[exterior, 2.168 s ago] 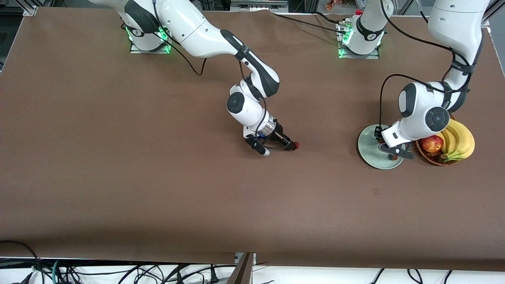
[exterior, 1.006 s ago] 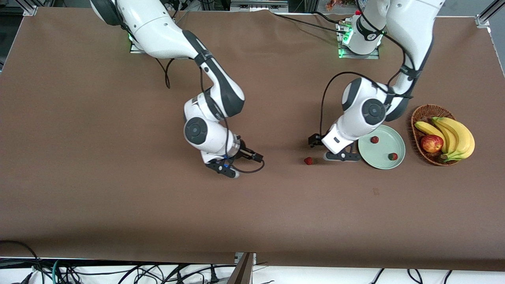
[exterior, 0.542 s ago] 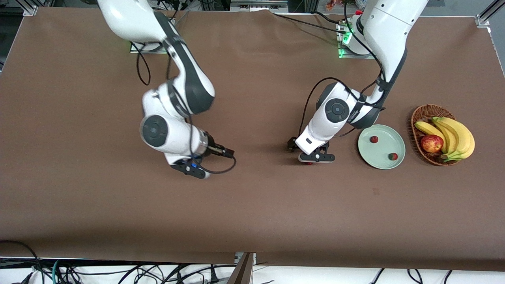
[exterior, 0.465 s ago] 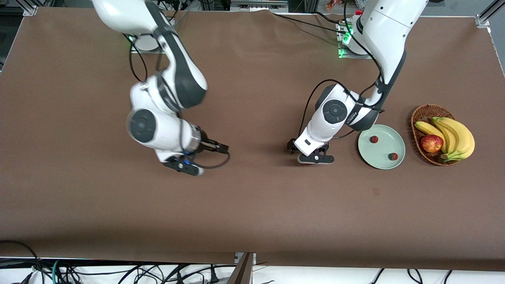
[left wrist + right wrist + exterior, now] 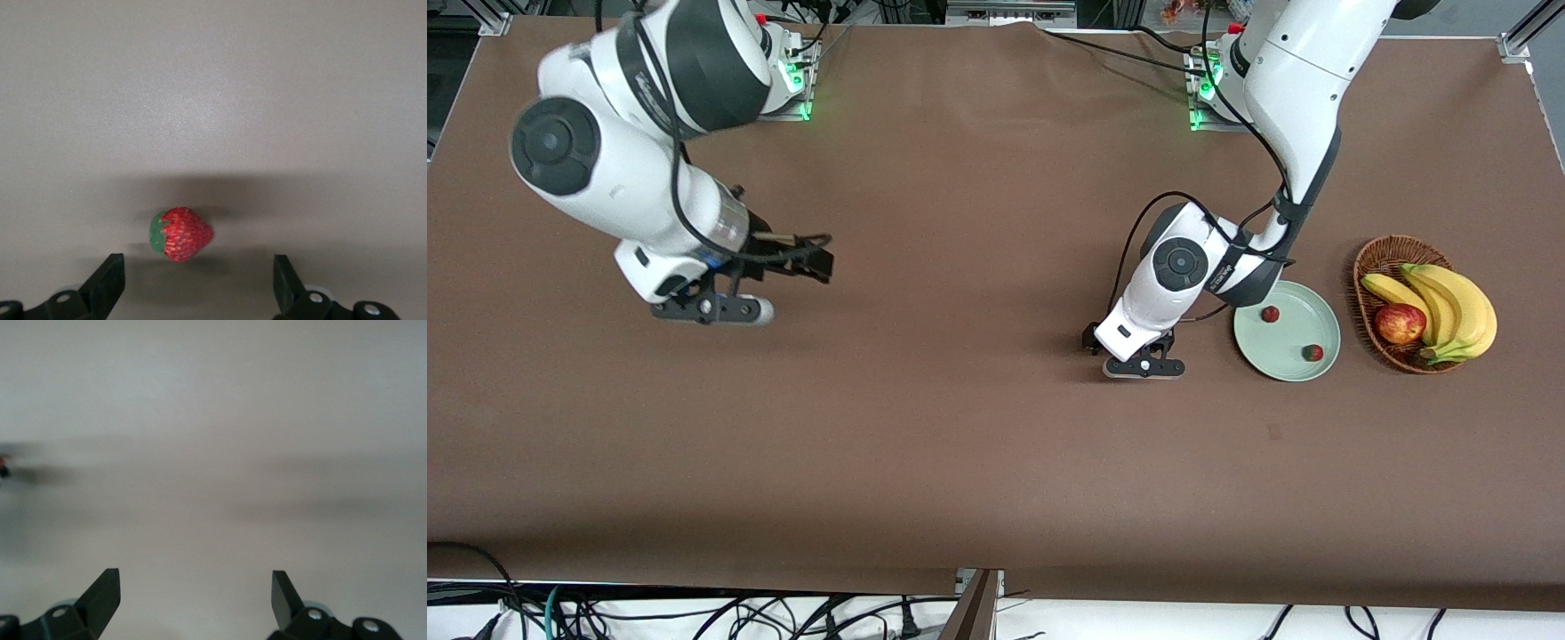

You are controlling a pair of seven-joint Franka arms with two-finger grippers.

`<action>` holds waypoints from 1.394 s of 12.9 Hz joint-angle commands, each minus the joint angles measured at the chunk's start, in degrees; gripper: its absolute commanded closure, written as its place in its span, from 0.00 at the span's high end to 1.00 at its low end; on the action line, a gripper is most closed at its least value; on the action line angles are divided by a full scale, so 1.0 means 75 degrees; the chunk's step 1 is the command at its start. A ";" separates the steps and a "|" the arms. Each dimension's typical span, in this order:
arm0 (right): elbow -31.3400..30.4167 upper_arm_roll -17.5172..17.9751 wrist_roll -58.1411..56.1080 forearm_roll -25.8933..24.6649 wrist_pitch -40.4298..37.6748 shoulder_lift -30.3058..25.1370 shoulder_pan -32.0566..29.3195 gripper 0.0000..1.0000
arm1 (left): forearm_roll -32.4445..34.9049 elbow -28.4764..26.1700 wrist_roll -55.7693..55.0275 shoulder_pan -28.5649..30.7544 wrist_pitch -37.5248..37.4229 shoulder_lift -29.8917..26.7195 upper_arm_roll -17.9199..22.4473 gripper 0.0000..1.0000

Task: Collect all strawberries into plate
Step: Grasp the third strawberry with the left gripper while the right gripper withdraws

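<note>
So the left gripper just dropped over the last small red strawberry beside the pale mint-green round plate, fingers spread wide and nothing grabbed yet, while the right gripper backed off toward its own end, also open and empty, so two are plated and one's left.

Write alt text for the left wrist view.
A small red strawberry with a green top lies on the brown table, between the open fingers of the left tool, untouched. Its shadow falls on the table around it.

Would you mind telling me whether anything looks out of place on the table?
One strawberry lies on the bare table between the open left gripper's fingers, off the plate, where two strawberries already sit. Nothing looks spilled or damaged.
</note>
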 commanded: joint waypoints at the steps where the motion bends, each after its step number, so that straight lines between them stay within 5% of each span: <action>1: -0.0978 -0.0303 -0.0885 -0.0439 0.0111 -0.0774 0.0079 1.00 | 0.0256 0.0136 -0.0340 -0.0041 0.0158 0.0174 0.0073 0.91; 4: -0.0757 -0.0587 -0.2408 -0.0685 0.0040 -0.0844 -0.0141 1.00 | 0.0338 0.0136 -0.0494 -0.0052 0.0193 0.0209 0.0084 0.80; 6: -0.0686 0.0380 -0.2530 -0.0685 -0.0170 -0.1007 -0.1332 1.00 | 0.0630 0.0148 -0.0494 -0.0052 0.0205 0.0256 0.0096 0.75; 12: -0.0931 0.2107 -0.2519 -0.1635 -0.0886 -0.1957 -0.2989 1.00 | 0.0632 0.0194 -0.0693 -0.0052 0.0298 0.0314 0.0131 0.00; 18: -0.0943 0.2121 -0.2460 -0.1635 -0.0804 -0.1887 -0.2979 1.00 | 0.0632 0.0090 -0.0250 0.0392 -0.0040 -0.0306 0.0143 0.00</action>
